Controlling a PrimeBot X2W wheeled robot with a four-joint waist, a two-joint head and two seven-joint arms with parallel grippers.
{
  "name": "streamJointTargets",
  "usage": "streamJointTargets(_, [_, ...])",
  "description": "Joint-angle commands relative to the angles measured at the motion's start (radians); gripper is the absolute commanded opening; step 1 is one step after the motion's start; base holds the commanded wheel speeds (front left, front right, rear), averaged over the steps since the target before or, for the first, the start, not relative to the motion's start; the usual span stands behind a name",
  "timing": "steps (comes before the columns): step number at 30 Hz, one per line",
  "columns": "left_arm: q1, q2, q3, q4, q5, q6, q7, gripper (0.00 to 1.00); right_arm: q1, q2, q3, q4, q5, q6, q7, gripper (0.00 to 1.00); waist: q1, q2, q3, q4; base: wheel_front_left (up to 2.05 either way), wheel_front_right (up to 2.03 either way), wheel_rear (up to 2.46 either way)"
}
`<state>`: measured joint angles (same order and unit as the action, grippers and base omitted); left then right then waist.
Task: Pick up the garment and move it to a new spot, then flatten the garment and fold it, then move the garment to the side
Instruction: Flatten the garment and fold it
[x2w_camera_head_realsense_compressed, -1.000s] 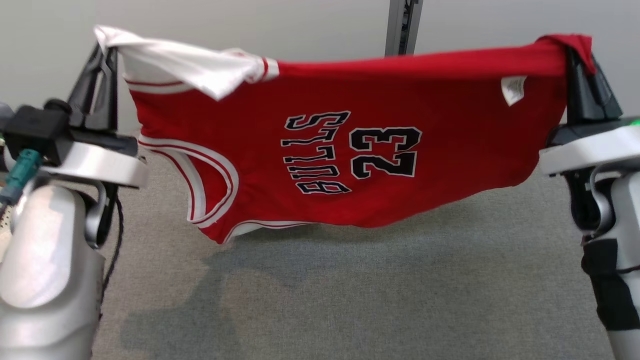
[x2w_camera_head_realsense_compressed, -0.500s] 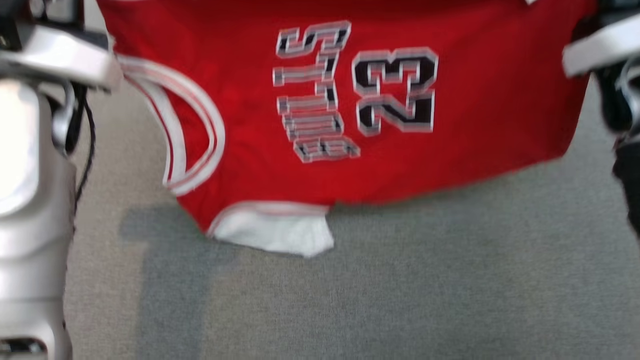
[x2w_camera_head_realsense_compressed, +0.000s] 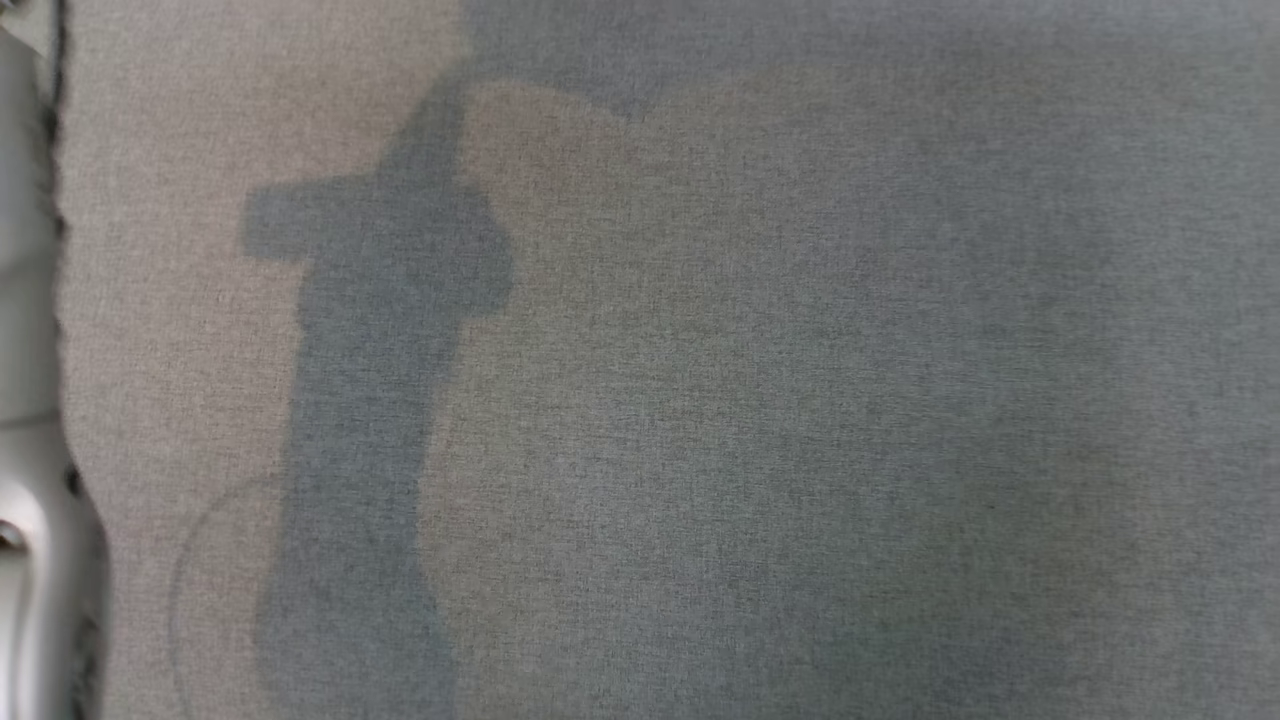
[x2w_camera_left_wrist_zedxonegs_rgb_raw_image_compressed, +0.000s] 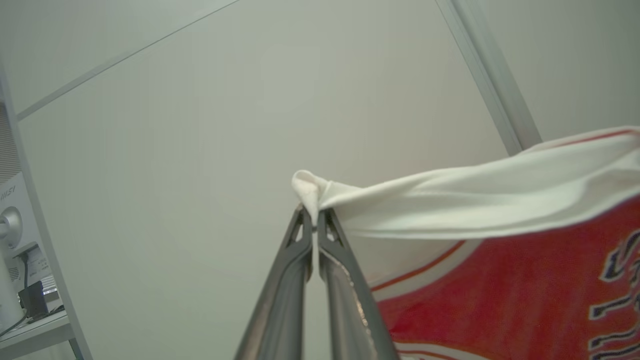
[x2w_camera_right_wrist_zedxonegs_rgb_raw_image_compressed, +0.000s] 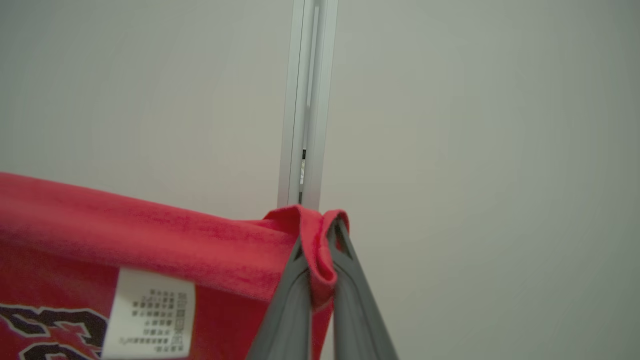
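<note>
Chiefly, one garment: a red basketball jersey (x2w_camera_left_wrist_zedxonegs_rgb_raw_image_compressed: 500, 290), held aloft and stretched between the two grippers, its body hanging free below the held edge.

Left gripper (x2w_camera_left_wrist_zedxonegs_rgb_raw_image_compressed: 314, 223): jaws pressed together, pinching a bunched corner of the jersey's white trim (x2w_camera_left_wrist_zedxonegs_rgb_raw_image_compressed: 450, 205). From the pinch the white band ran rightward in the left wrist view, with red cloth hanging beneath it. Dark, white-edged lettering (x2w_camera_left_wrist_zedxonegs_rgb_raw_image_compressed: 617, 260) showed at that view's right edge, cut off by the frame.

Right gripper (x2w_camera_right_wrist_zedxonegs_rgb_raw_image_compressed: 320, 239): jaws closed on a fold of the red hem, which wrapped over and between the fingertips. The cloth ran leftward from the pinch in the right wrist view. A white care label (x2w_camera_right_wrist_zedxonegs_rgb_raw_image_compressed: 150, 312) with small print, too fine to read, lay on the cloth at lower left; part of the dark lettering sat beside it in the bottom corner.

Backdrop: a plain pale wall (x2w_camera_left_wrist_zedxonegs_rgb_raw_image_compressed: 200, 125) with an aluminium post (x2w_camera_right_wrist_zedxonegs_rgb_raw_image_compressed: 307, 100) running up it, directly behind the right gripper's fingertips in that arm's view. A monitor (x2w_camera_left_wrist_zedxonegs_rgb_raw_image_compressed: 9, 220) and a shelf edge (x2w_camera_left_wrist_zedxonegs_rgb_raw_image_compressed: 35, 330) stood at the far left of the left wrist view.

Head view: a grey woven surface (x2w_camera_head_realsense_compressed: 800, 400) bearing a cross-shaped shadow (x2w_camera_head_realsense_compressed: 380, 300) toward the left, and a sliver of pale arm casing (x2w_camera_head_realsense_compressed: 25, 300) along the left edge.
</note>
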<state>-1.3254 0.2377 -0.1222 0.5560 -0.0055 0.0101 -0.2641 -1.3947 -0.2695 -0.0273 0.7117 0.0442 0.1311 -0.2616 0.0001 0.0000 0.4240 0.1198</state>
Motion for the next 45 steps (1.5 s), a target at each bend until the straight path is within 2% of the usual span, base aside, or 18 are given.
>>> streamJointTargets(1, [0.073, -0.016, -0.002, 0.018, -0.019, -0.002, 0.001, 0.00, 0.068, 0.005, -0.013, 0.031, 0.003, -0.001, -0.004, 0.00, -0.0001, 0.0000, 0.014, 0.010, 0.00, 0.00, 0.00])
streamJointTargets(6, [0.219, -0.070, -0.008, 0.052, -0.050, -0.005, 0.000, 0.00, 0.199, 0.023, -0.019, 0.090, 0.020, -0.001, -0.004, 0.00, -0.0001, 0.0000, 0.021, 0.011, 0.00, 0.00, 0.00])
streamJointTargets(9, [0.358, -0.115, 0.001, 0.068, -0.082, 0.000, 0.000, 0.00, 0.324, 0.047, -0.021, 0.146, 0.057, 0.000, -0.004, 0.00, -0.0001, 0.0000, 0.016, 0.005, 0.00, 0.00, 0.00])
streamJointTargets(15, [0.622, -0.165, 0.001, 0.109, -0.114, -0.010, -0.001, 0.00, 0.561, 0.077, -0.056, 0.222, 0.146, -0.001, -0.004, 0.00, -0.0001, 0.0000, -0.035, -0.016, 0.00, 0.00, 0.00])
streamJointTargets(30, [1.095, -0.181, -0.040, 0.127, -0.182, 0.005, -0.001, 0.00, 1.006, 0.136, -0.086, 0.181, 0.292, -0.001, -0.004, 0.00, -0.0001, 0.0000, -0.290, -0.037, 0.00, 0.00, 0.00])
streamJointTargets(37, [1.258, -0.182, -0.066, 0.138, -0.169, 0.005, -0.001, 0.00, 1.171, 0.160, -0.044, 0.151, 0.287, -0.001, -0.004, 0.00, -0.0001, 0.0000, -0.411, -0.038, 0.00, 0.00, 0.00])
streamJointTargets(45, [1.375, -0.182, -0.050, 0.126, -0.163, -0.001, -0.001, 0.00, 1.291, 0.176, -0.015, 0.124, 0.291, -0.001, -0.004, 0.00, -0.0001, 0.0000, -0.474, -0.037, 0.00, 0.00, 0.00])
